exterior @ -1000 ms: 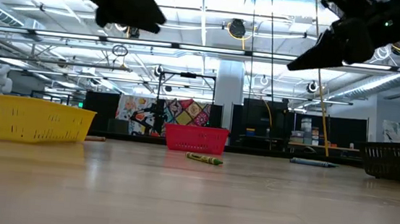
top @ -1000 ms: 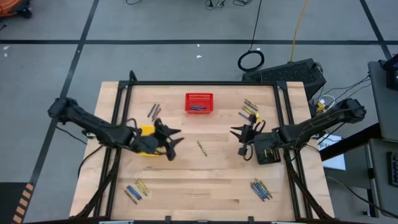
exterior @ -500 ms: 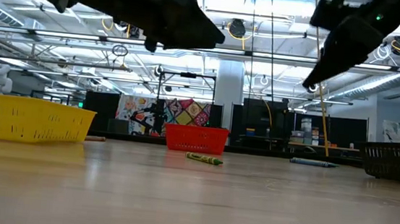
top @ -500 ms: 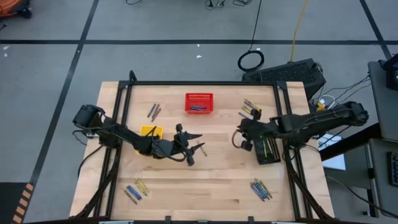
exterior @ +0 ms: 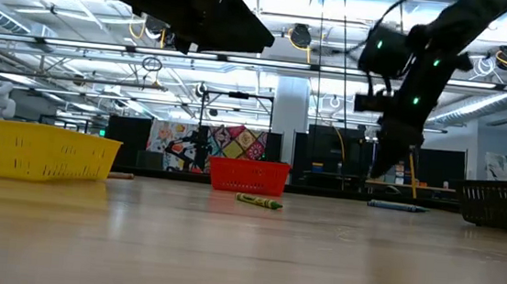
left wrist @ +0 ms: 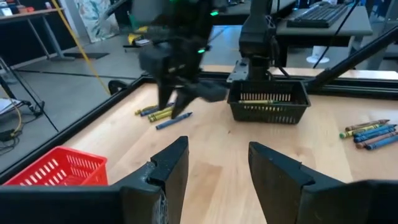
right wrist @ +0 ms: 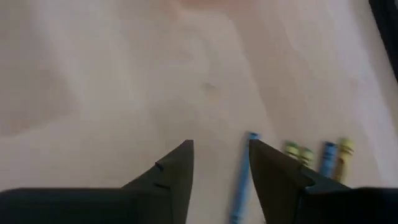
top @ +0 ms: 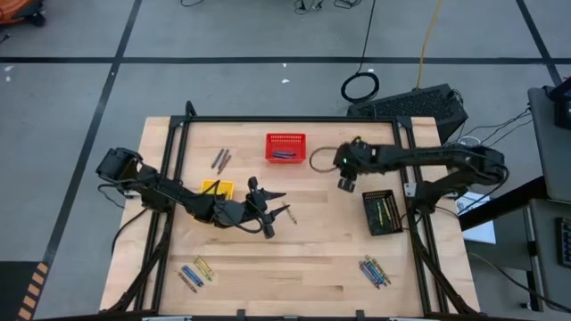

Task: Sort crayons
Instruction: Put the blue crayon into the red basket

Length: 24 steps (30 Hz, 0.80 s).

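Note:
My left gripper (top: 276,214) is open and hangs above the middle of the table, its fingers (left wrist: 176,163) apart with nothing between them. A lone yellow-green crayon (top: 290,214) lies flat on the wood just to its right. My right gripper (top: 345,182) points steeply down, open, above the far-right heap of crayons (top: 358,154). In the right wrist view a blue crayon (right wrist: 240,185) lies on the table under the gap (right wrist: 221,148), and several more crayons (right wrist: 317,154) lie beside it.
A red basket (top: 285,148) stands at the far middle, a yellow basket (top: 217,188) at the left under my left arm, and a black basket (top: 381,212) with crayons at the right. More crayons lie far left (top: 220,159), near left (top: 194,272) and near right (top: 374,271).
My left gripper has gone from beside the yellow basket toward the table's right, up to the lone crayon, sinking a little. My right gripper has swung from beside the black basket toward the far edge, over the far-right crayons, and tipped to point steeply down.

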{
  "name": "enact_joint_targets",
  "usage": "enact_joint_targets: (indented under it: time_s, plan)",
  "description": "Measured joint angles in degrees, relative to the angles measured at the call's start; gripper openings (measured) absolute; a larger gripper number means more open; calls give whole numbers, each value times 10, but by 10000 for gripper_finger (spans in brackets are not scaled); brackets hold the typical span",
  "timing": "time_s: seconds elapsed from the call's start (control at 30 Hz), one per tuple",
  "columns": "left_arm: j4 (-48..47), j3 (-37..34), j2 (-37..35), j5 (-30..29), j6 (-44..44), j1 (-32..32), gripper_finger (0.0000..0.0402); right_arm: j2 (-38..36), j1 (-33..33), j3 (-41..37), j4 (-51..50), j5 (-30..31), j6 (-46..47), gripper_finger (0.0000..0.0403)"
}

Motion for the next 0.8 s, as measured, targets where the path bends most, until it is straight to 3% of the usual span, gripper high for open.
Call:
enact_joint_targets:
  time_s: [0.2, 0.5, 0.67, 0.8]
  plan:
    - [-17, 0, 0, 0, -1, -8, 171, 44, -100, 0, 3, -117, -48, 150]
    - [-35, 0, 0, -1, -15, -10, 171, 93, -143, 0, 17, -120, -83, 134]
    - [-43, 0, 0, -2, -15, -10, 171, 109, -143, 2, 16, -134, -94, 93]
    - [-49, 0, 0, -7, -16, -13, 171, 109, -143, 1, 17, -148, -107, 29]
